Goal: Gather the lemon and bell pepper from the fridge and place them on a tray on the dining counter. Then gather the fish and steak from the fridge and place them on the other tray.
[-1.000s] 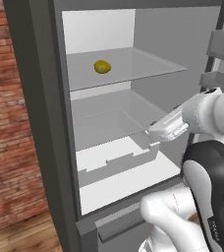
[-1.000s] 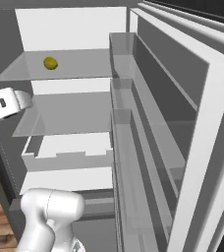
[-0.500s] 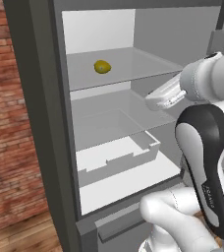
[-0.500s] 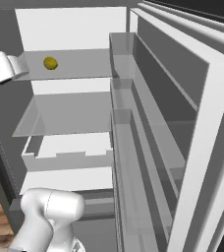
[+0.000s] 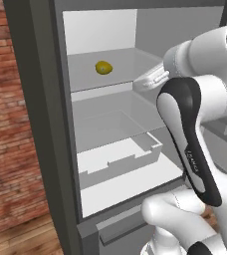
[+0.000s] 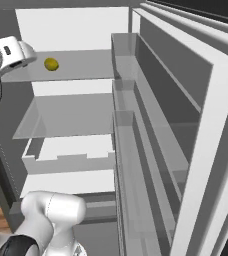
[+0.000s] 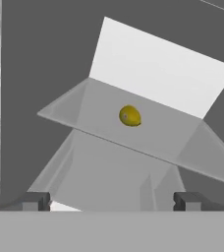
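The fridge stands open, white inside with glass shelves. On its upper shelf lies the small yellow lemon, alone, near the middle. My gripper hovers at that shelf's front edge, to the right of the lemon and pointing toward it, a short way off. In the hand view the lemon sits centred ahead of the gripper, whose jaws stand wide open with nothing between them. The bell pepper, fish, steak, trays and dining counter are out of view.
A lower glass shelf and a white drawer sit beneath the lemon's shelf. The open door with its bins stretches along the right. A brick wall and wood floor lie left of the fridge.
The arm has lifted the hand from the middle shelf's height up to the upper shelf's edge, closer to the lemon. The jaws stayed open. The lemon has not moved.
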